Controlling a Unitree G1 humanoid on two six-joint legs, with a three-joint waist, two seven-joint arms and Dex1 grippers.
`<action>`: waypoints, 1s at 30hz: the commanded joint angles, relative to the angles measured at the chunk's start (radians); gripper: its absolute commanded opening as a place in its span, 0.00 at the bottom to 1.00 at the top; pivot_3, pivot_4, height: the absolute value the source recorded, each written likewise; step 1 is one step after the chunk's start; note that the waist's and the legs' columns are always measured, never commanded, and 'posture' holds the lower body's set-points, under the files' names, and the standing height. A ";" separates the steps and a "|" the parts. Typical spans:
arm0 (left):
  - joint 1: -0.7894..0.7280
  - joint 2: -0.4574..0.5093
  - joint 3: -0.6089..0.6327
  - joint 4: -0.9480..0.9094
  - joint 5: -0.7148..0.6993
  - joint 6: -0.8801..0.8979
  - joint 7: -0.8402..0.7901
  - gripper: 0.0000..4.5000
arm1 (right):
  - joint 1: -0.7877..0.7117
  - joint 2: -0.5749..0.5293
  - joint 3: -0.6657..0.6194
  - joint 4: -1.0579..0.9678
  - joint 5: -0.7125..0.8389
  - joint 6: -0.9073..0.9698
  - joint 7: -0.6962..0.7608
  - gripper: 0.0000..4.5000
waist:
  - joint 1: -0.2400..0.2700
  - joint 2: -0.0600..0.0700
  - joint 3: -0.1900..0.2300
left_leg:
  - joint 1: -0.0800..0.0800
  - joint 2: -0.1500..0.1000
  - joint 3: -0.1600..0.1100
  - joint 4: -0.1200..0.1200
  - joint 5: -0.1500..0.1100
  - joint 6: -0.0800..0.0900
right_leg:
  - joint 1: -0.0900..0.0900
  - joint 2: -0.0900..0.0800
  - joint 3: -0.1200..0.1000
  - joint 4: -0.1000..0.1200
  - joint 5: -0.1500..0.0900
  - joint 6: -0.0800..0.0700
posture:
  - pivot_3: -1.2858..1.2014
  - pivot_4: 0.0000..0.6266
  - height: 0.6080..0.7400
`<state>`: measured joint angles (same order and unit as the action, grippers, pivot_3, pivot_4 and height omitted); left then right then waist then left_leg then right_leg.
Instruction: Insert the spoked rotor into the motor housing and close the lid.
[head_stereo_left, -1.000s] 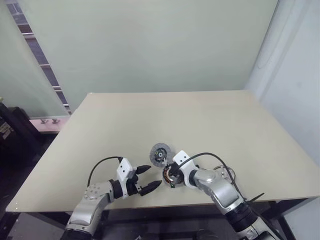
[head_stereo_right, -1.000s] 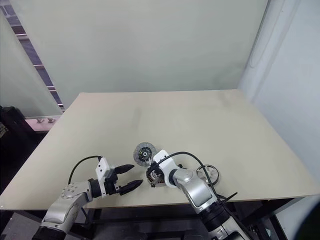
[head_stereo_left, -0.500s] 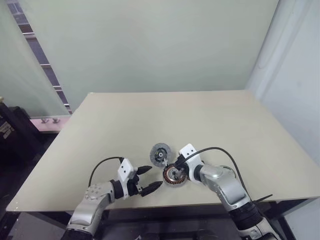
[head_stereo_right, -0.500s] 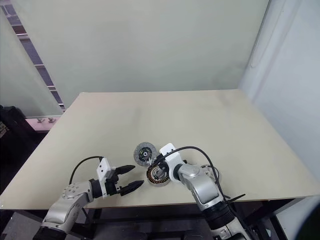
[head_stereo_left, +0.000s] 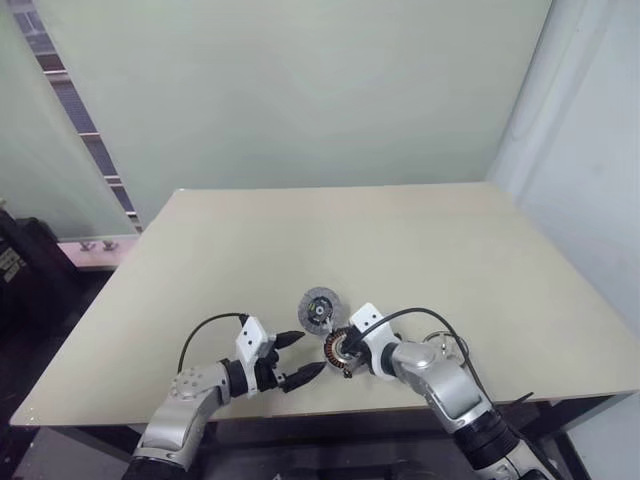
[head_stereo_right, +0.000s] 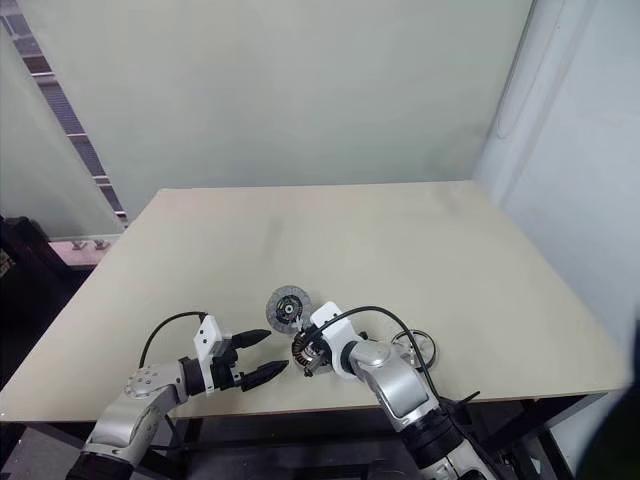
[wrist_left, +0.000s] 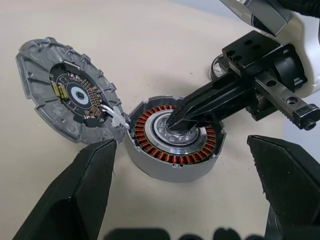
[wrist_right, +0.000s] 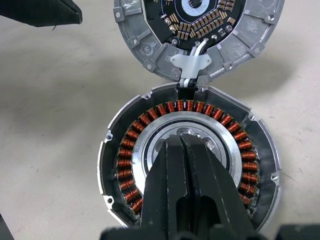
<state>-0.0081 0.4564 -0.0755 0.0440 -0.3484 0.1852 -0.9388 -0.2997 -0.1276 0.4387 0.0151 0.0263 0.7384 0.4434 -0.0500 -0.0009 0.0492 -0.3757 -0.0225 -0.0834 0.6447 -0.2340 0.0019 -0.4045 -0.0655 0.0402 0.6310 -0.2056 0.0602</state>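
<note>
So the stator (wrist_right: 187, 155), a round piece with a ring of copper-coloured coils around a shiny silver hub, is already sitting inside the motor housing (wrist_left: 172, 170), a short grey metal cup near the front edge of the table (head_stereo_left: 400, 240), roughly in the middle. The right gripper (wrist_right: 183, 145) has its two black fingers pressed tight together with nothing between them, tips poking down onto the silver hub. Whether they actually press on it or just touch it, can't tell.

The lid (wrist_left: 65, 90) is still off, tilted up just on the far-left side of the housing and touching its rim. It's a grey cast disc with radial ribs around the edge and a dark circuit board with little gold parts in the centre, and a short white wire lead runs from it into a notch in the housing wall.

The left gripper (head_stereo_left: 295, 357) sits to the left of the housing, black pointed fingers (wrist_left: 75, 195) spread wide, holding nothing, aimed at the motor.

Off to the right of the right arm there's a thin silver ring with spokes (head_stereo_right: 417, 347) lying flat. Table is a plain matte beige top.
</note>
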 joint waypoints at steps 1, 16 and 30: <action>-0.012 0.008 0.008 -0.040 0.000 -0.009 -0.002 1.00 | -0.012 -0.006 -0.028 -0.016 -0.001 0.011 -0.007 0.00 | 0.000 0.000 0.000 | 0.000 0.000 0.000 0.000 0.000 0.000 | 0.000 0.000 0.000 0.000 0.000 0.000 | 0.52 0.00 1.00; -0.025 -0.002 0.000 -0.030 0.003 -0.014 -0.001 1.00 | -0.037 0.014 -0.019 -0.027 0.005 0.000 0.008 0.00 | 0.000 0.000 0.000 | -0.002 -0.001 0.000 -0.001 0.000 0.000 | -0.002 0.000 0.000 0.001 0.000 0.000 | 0.52 0.00 1.00; -0.029 -0.001 0.001 -0.026 0.004 -0.017 -0.002 1.00 | -0.064 0.021 -0.050 -0.094 0.015 0.004 0.007 0.00 | 0.000 0.000 0.000 | -0.002 -0.001 -0.001 -0.001 0.000 0.000 | -0.002 0.000 0.000 0.001 0.000 0.000 | 0.52 0.00 1.00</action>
<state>-0.0130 0.4546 -0.0777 0.0441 -0.3481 0.1847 -0.9380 -0.3417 -0.1124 0.4030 -0.0333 0.0314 0.7495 0.4472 -0.0495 -0.0008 0.0492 -0.3777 -0.0233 -0.0842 0.6439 -0.2340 0.0018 -0.4064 -0.0656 0.0403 0.6316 -0.2055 0.0604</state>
